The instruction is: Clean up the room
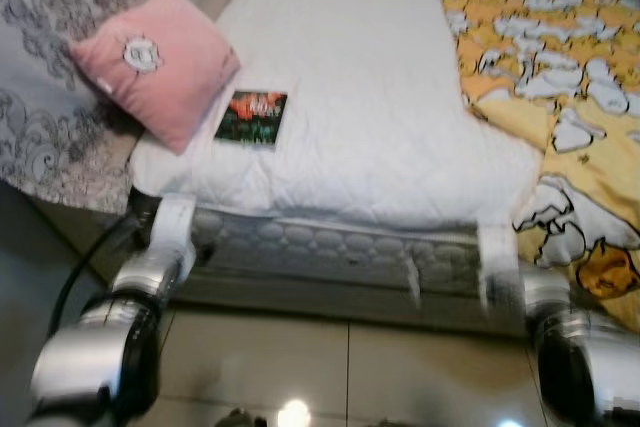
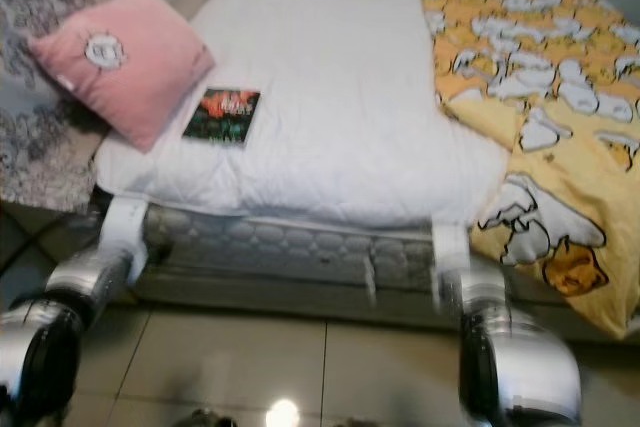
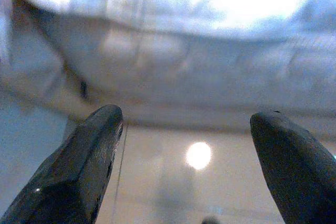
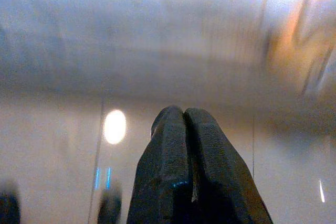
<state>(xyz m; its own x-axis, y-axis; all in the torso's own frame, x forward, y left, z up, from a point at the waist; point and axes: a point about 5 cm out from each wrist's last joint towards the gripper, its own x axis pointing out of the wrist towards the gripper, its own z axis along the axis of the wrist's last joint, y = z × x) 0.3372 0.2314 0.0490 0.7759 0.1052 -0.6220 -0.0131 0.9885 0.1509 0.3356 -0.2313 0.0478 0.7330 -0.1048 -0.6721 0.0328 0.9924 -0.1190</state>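
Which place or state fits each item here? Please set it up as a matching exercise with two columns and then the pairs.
Column one:
1. pink pillow
2. book
3. left gripper
4. right gripper

Column two:
A. open, fingers spread apart
B. lying flat on the white quilt, near its left side
C. shut, fingers pressed together
D. tilted at the bed's left edge, beside the grey patterned cover

Pairs: 1-D, 2-B, 3-A, 4-C
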